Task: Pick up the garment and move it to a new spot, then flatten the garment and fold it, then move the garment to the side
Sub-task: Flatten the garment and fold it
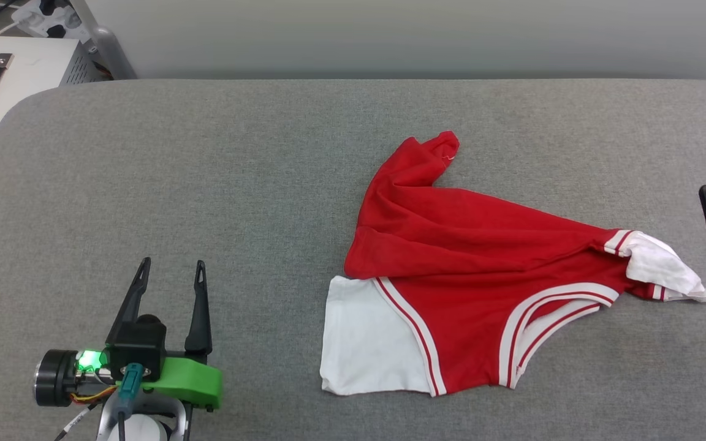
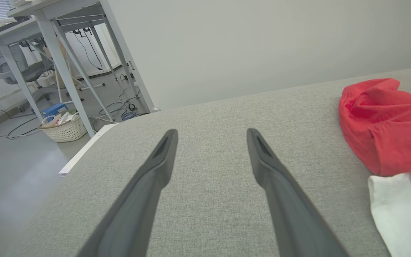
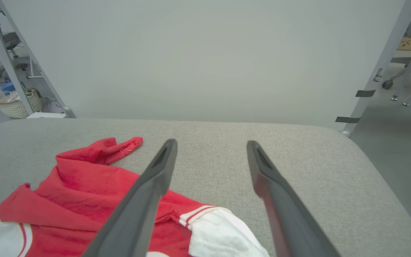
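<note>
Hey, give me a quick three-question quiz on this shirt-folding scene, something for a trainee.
1. True or false: the left end effector is gripping the garment.
2. The garment's sleeves are: A white, B blue, C black?
3. Fill in: the crumpled sleeve lies nearest the ___ end effector.
Key: 1 false, it is open and well apart from the garment. 2 A. 3 right, meaning the right end effector.
</note>
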Controlling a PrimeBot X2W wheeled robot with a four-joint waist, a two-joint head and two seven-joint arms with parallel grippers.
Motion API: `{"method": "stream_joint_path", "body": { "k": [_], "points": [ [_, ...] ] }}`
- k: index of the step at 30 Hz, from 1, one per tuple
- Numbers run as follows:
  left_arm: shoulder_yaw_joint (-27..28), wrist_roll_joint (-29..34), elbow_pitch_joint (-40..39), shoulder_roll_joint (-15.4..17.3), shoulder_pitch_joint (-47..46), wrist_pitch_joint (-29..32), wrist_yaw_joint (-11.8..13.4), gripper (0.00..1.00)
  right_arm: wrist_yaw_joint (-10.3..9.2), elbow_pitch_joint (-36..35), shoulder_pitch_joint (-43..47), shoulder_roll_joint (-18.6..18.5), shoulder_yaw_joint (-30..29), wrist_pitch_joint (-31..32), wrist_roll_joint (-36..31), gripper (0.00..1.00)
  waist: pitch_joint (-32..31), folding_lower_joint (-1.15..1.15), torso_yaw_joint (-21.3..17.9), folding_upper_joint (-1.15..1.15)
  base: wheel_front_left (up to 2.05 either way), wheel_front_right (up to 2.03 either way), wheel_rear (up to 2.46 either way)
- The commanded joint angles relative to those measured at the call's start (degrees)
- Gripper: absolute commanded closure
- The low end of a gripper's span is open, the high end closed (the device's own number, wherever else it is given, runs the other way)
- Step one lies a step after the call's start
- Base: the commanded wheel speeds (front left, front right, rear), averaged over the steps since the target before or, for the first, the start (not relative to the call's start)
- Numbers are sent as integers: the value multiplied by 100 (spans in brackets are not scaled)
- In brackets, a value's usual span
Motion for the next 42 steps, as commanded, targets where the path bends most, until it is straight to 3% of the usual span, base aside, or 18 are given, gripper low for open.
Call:
{"method": "stream_joint_path", "body": {
  "k": [1, 4, 7, 15, 16, 24, 30, 31, 32, 33, 38, 42],
  "points": [
    [-8, 58, -34, -18, 59, -33, -31, 0, -4, -251, -89, -45, 86, 171, -168, 0, -4, 0, 5, 0, 0, 0, 0],
    [-31, 74, -62, -27, 39, -33, -39, 0, -4, -687, -327, -256, 420, 656, -316, 0, 35, 0, 34, 0, 0, 0, 0],
    [-58, 88, -97, -38, -10, -33, -48, 0, -4, -815, -617, -707, 930, 1145, -464, 0, 110, 0, 78, 0, 0, 0, 0],
    [-142, 99, -189, -117, -204, -33, -56, 0, -4, -184, -1193, -1772, 2317, 2633, -9, 0, 384, 0, 282, 0, 0, 0, 0],
    [-148, 93, -265, -164, -280, -33, -33, 0, -4, 69, -1357, -1989, 2720, 2898, 142, 0, 532, 0, 363, 0, 0, 0, 0],
    [-193, 92, -441, -283, -528, -33, -20, 0, -4, 1057, -2040, -2052, 3525, 2619, -111, 0, 971, 0, 578, 0, 0, 0, 0],
    [-199, 99, -479, -331, -635, -33, 2, 0, -4, 1804, -2488, -1927, 3929, 2055, -288, 0, 1129, 0, 654, 0, 0, 0, 0],
    [-189, 97, -477, -333, -633, -33, 11, 0, -4, 1892, -2544, -1901, 3979, 1924, -290, 36, 1133, 0, 649, 0, 0, 0, 0],
    [-177, 95, -476, -333, -627, -33, 19, 0, -4, 1961, -2583, -1876, 4012, 1826, -282, 87, 1130, 0, 635, 0, 0, 0, 0],
    [-160, 93, -472, -330, -614, -33, 30, 0, -4, 2040, -2620, -1850, 4060, 1730, -251, 100, 1114, 0, 612, 0, 0, 0, 0],
    [-117, 81, -411, -335, -521, -33, 57, 0, -4, 2207, -2695, -1680, 4045, 1295, 3, 100, 938, 0, 460, 0, 0, 0, 0],
    [-110, 81, -377, -331, -435, -33, 52, 0, -4, 1951, -2499, -1567, 3998, 1064, 347, 100, 720, 0, 341, 0, 0, 0, 0]
  ]
}}
